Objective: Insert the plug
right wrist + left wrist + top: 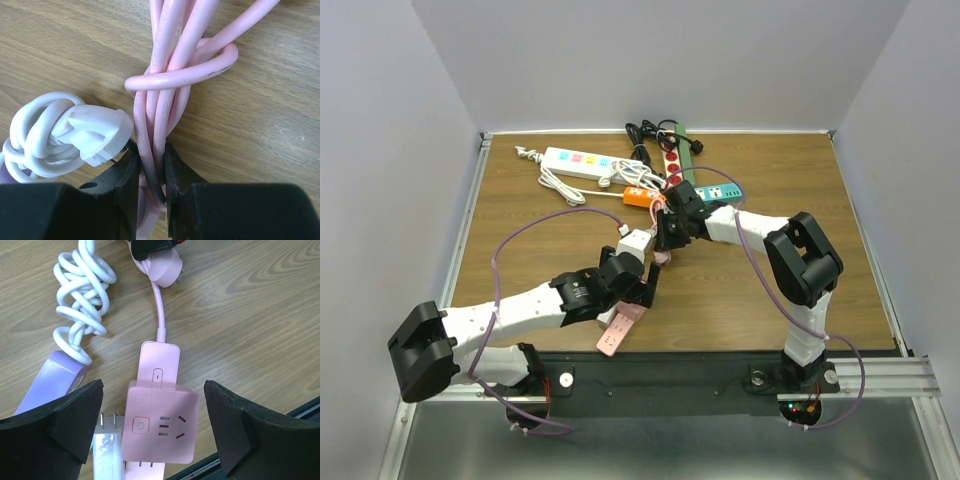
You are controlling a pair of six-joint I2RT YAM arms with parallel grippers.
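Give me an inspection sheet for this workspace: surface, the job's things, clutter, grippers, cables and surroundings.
Surface: wooden table, no spills seen.
Job's things: pink cube socket on top of a pink power strip; pink plug not inserted.
Clutter: white power strip, strip with red switches, teal strip toward the far edge; lavender strip and a white plug near the arms.
Grippers: left gripper open above the cube socket; right gripper shut on the pink cable.
Cables: pink cable bundled in loops; white cable coiled beside it.
Surroundings: plain grey walls; nothing else seen.
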